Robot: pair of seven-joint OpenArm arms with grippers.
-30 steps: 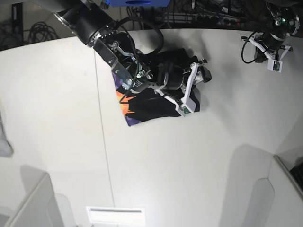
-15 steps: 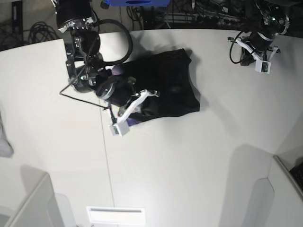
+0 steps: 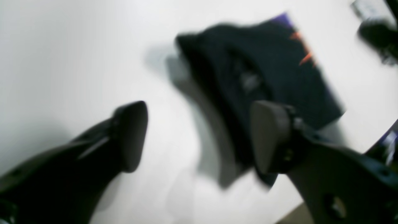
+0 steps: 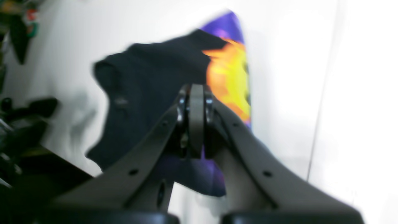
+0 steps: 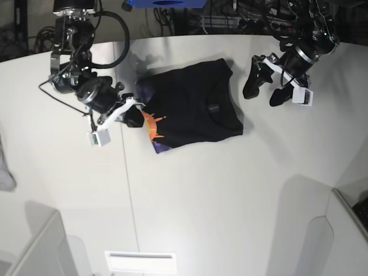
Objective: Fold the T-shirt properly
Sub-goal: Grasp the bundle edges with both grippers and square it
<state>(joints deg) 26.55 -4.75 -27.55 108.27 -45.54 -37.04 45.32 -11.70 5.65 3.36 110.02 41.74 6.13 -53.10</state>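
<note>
The T-shirt (image 5: 195,106) is lying folded on the desk (image 5: 230,190), its print peeking out along one edge. The right end effector (image 5: 135,119), pressed together and empty, is hovering beside that edge; the left end effector (image 5: 264,87) is standing spread nearby, seemingly ready to tidy.

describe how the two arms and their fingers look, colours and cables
Both arms are black with rounded joints and loose black cables looping near their upper links. Each wrist carries a white bracket with a small white box. The left gripper has two broad, dark, rounded fingers; the right gripper's fingers are dark grey with bolt holes.
</note>
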